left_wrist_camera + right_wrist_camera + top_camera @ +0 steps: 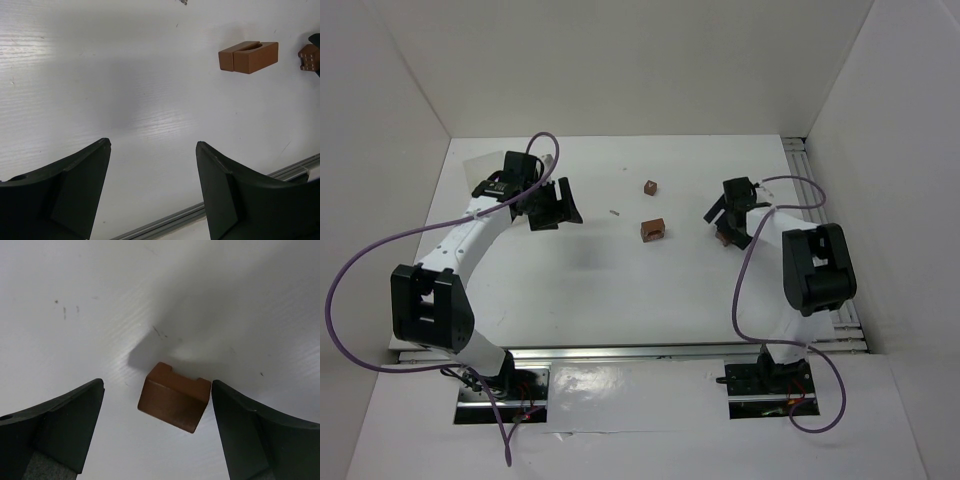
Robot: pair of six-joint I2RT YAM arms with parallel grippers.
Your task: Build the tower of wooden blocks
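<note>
Four reddish-brown wood blocks lie on the white table, two of them together, and no tower is in view. A small cube (pixel 649 187) sits far centre. A notched block (pixel 652 230) (pixel 248 56) lies just nearer, against another block. Another notched block (pixel 722 238) (pixel 174 397) (pixel 309 56) rests on the table between the fingers of my right gripper (pixel 724 225) (pixel 157 383), which is open and not touching it. My left gripper (pixel 560 210) (pixel 152 145) is open and holds nothing. It hovers over bare table left of the blocks.
A tiny pale sliver (pixel 614 211) lies left of the notched block. Aluminium rails border the table at the near edge (pixel 240 197) and on the right side (pixel 800 160). White walls enclose the table on three sides. Purple cables loop beside both arms.
</note>
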